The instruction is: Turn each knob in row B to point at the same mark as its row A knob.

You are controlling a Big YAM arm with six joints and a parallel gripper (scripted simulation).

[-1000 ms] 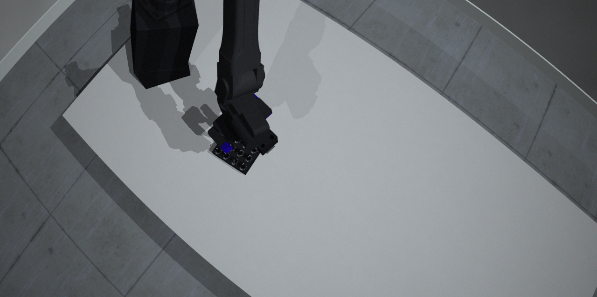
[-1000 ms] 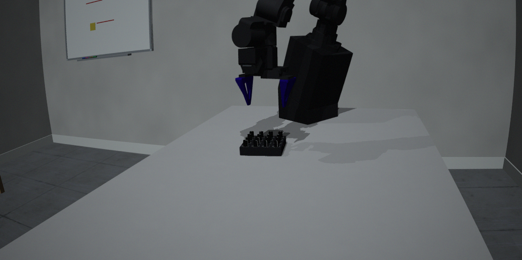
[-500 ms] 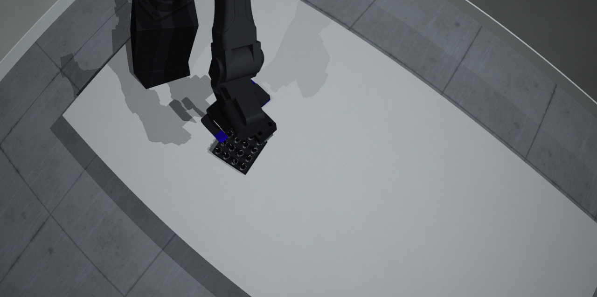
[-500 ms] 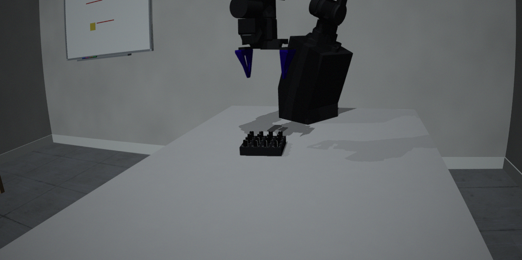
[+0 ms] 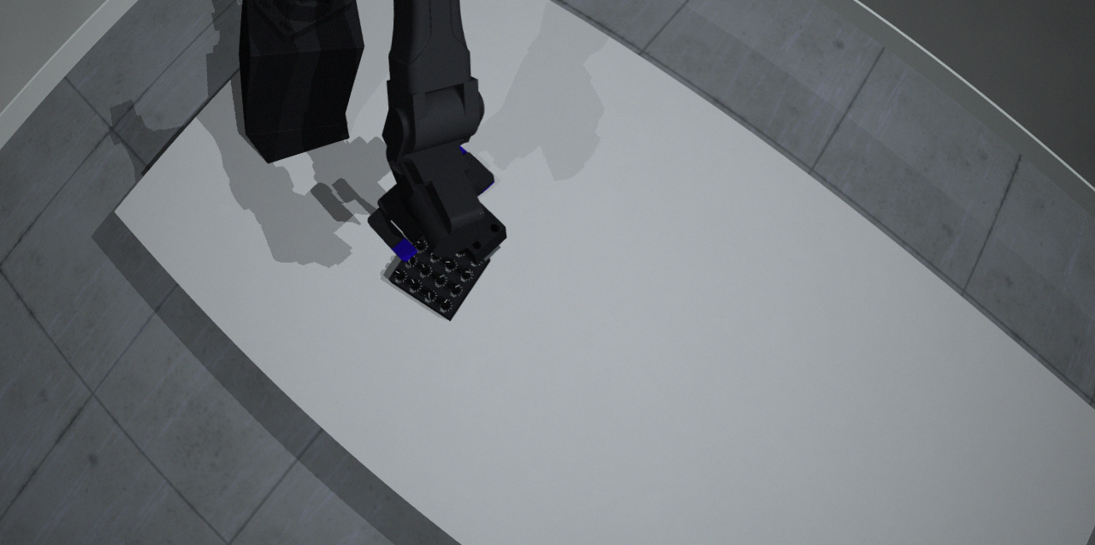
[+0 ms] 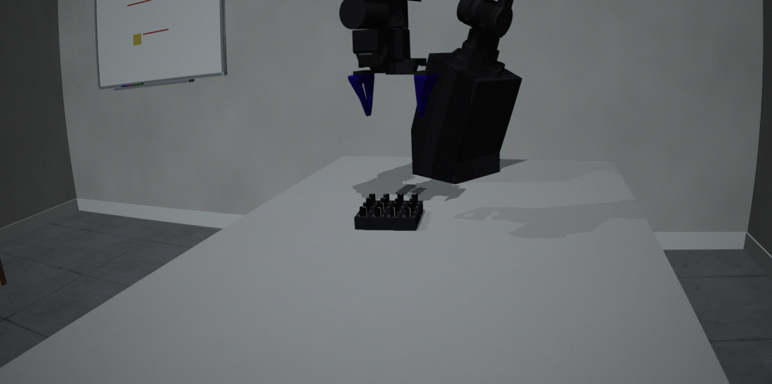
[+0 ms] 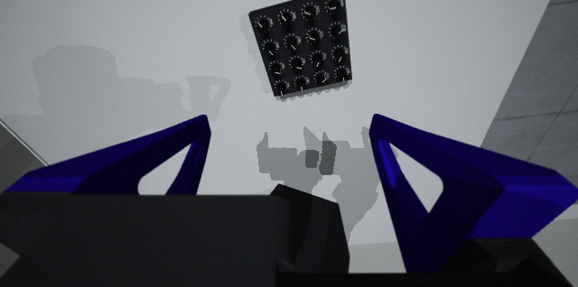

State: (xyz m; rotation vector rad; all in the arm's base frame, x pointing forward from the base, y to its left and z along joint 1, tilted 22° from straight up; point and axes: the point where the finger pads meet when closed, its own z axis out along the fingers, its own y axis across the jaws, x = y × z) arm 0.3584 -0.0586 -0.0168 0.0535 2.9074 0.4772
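The black knob box (image 5: 450,315) (image 6: 384,223) (image 7: 300,27) stands flat on the table. My gripper (image 5: 447,217) (image 6: 394,115) (image 7: 289,124) is wide open and empty, high above the table and clear of the knobs. In the wrist view the printed names lie right of the knobs, so row A is the left column, with A1 (image 7: 281,87) at the bottom. A1 and B1 (image 7: 301,83) both point down. A2 (image 7: 276,69) and B2 (image 7: 297,64) point right and slightly down. A3 (image 7: 270,48) and B3 (image 7: 292,43) point down-right. A4 (image 7: 263,24) and B4 (image 7: 285,18) point up-left. Exact marks are too small to read.
The arm's dark base block (image 5: 298,90) (image 6: 464,122) stands on the white table (image 5: 689,311) (image 6: 377,301) behind the box. In the top view the gripper hides part of the box. A whiteboard (image 6: 161,14) hangs on the wall.
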